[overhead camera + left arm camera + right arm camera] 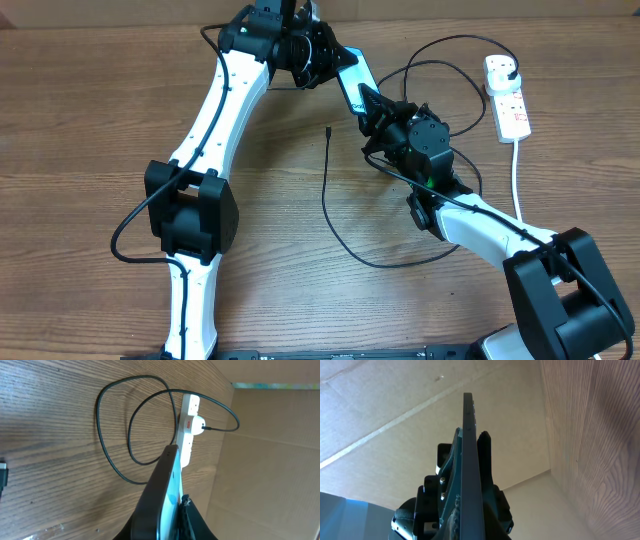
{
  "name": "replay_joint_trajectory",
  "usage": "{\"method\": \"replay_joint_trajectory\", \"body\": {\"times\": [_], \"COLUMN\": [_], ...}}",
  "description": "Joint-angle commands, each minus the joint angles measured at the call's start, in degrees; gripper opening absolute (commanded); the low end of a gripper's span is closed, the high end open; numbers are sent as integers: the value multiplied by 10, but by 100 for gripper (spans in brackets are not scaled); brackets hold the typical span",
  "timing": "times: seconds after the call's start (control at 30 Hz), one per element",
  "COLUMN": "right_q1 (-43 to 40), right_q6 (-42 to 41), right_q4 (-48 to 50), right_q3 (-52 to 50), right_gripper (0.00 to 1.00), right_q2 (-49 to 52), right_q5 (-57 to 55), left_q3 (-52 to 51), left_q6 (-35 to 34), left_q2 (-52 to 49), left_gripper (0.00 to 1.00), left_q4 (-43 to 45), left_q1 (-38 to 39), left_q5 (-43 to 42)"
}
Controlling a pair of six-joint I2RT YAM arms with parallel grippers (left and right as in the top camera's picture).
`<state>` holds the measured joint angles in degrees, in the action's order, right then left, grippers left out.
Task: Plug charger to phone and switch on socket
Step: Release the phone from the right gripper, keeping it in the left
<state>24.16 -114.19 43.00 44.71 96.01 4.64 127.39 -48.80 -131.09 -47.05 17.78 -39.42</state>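
Note:
The phone (353,82) hangs above the table at the back, its light blue screen tilted up, held at both ends. My left gripper (335,62) is shut on its far end, and my right gripper (372,108) is shut on its near end. Seen edge-on in the left wrist view, the phone (167,485) sits clamped in the left gripper (172,510). It is also edge-on in the right wrist view, where the phone (470,450) is pinched by the right gripper (470,515). The charger (335,225) lies looped on the table with its tip free at the centre. Its plug sits in the socket (510,105).
The socket (186,440) lies at the back right, and its thick white cord (517,180) runs toward the front. The charger cable (112,455) makes wide loops between the socket and the arms. A cardboard wall (270,460) stands behind the table.

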Motion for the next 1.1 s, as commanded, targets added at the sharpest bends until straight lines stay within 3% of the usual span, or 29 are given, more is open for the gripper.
{"method": "replay_joint_trajectory", "body": {"times": [0.0, 0.5, 0.77, 0.83, 1.07], "right_q1": [59, 59, 59, 59, 59], "right_q6": [47, 95, 127, 127, 127], "right_q4": [2, 0, -1, -1, 1], "right_q3": [19, 19, 19, 19, 19], "right_gripper": [4, 4, 4, 4, 4], "right_q2": [-7, -7, -7, -7, -7], "right_q5": [175, 210, 225, 225, 225], "left_q3": [6, 6, 6, 6, 6], "left_q6": [13, -40, 28, 54, 59], "left_q2": [6, 6, 6, 6, 6], "left_gripper": [4, 4, 4, 12, 18], "left_q4": [21, 19, 21, 21, 21], "left_q1": [23, -13, -33, -34, -30], "left_q5": [-27, -187, -305, -328, -329]}}
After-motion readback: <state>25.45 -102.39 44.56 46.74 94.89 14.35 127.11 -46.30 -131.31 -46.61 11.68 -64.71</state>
